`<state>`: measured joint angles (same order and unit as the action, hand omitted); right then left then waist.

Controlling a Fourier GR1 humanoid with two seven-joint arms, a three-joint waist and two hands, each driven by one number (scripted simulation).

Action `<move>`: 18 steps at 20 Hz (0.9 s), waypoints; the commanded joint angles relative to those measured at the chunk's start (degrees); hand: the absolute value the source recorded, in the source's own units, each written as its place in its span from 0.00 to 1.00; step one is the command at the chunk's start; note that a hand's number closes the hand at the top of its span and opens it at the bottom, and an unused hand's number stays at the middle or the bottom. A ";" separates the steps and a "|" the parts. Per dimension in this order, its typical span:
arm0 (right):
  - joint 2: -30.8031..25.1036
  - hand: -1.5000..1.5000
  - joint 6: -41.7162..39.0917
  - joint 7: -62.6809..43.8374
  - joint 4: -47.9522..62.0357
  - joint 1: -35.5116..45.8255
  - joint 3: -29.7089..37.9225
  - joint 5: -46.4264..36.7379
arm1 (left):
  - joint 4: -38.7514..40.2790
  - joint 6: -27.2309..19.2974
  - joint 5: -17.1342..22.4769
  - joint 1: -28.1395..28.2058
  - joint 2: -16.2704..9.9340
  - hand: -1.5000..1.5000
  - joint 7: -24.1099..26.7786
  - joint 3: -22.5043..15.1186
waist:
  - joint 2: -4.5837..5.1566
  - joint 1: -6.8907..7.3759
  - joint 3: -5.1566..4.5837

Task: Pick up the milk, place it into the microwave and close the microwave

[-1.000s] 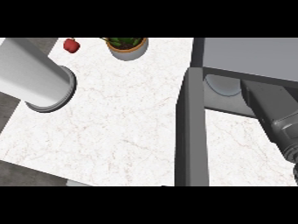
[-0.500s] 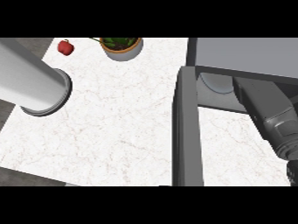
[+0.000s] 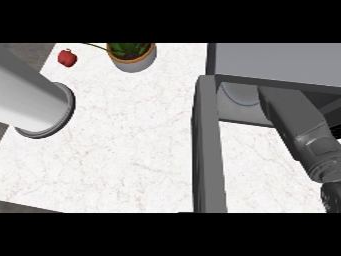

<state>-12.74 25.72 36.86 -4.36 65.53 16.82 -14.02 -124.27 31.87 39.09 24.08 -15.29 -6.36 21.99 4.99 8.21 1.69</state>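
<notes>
Reaching deep into the open grey box microwave [image 3: 276, 65], the right forearm hides its hand, so I cannot tell its state, and the milk, probably inside, is unseen; a carton should be light, stiff, best held by its sides

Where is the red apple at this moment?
In the head view, the red apple lies at the counter's far left, just left of the potted plant.

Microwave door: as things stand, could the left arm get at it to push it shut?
Probably yes. The microwave door stands open, edge-on, with bare counter between it and the large pale cylinder standing on the left. The left hand itself is out of view.
</notes>
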 commanded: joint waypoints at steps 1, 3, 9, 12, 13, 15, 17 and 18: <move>-1.20 0.00 -5.32 -0.27 -0.50 1.13 0.41 0.54 | 0.09 1.18 -3.54 0.59 2.71 0.00 1.32 -2.38 | -2.58 -2.01 -1.53; -1.42 0.00 -5.21 -0.95 -0.20 0.62 0.48 0.62 | -0.73 2.40 -3.68 1.79 3.56 0.00 1.50 -3.63 | -2.95 -2.40 -1.56; -0.99 0.00 -19.01 2.62 -1.46 -1.23 3.39 4.17 | -0.10 6.11 -6.25 1.57 5.35 0.00 1.58 -9.56 | -3.12 -3.93 -1.49; -0.54 0.00 -26.34 5.21 -1.71 -4.38 4.24 5.48 | 2.27 9.93 -9.58 2.86 6.53 0.00 2.74 -12.34 | -3.98 -5.69 -1.58; 1.18 0.00 -27.47 5.27 -1.48 -4.49 4.86 6.19 | 2.47 10.45 -9.50 1.72 5.55 0.00 1.69 -13.48 | -3.64 -5.35 -1.54; -0.18 0.00 -32.65 6.30 -1.82 -6.92 5.15 6.85 | 4.18 11.76 -11.02 1.64 5.55 0.00 1.96 -13.89 | -4.25 -6.65 -1.60; 1.56 0.00 -33.14 5.83 -2.25 -7.42 5.81 7.82 | 5.81 13.46 -14.84 0.49 6.27 0.00 3.54 -14.62 | -4.39 -6.58 -1.63; 3.14 0.00 -34.86 6.13 -2.50 -7.93 6.01 8.37 | 5.19 12.36 -16.19 0.41 7.80 0.00 3.01 -16.25 | -4.66 -7.11 -1.64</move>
<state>-11.41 -3.52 41.43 -5.87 59.67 21.76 -7.43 -120.23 42.76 26.87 25.01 -8.87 -3.83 8.18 1.25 2.27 0.19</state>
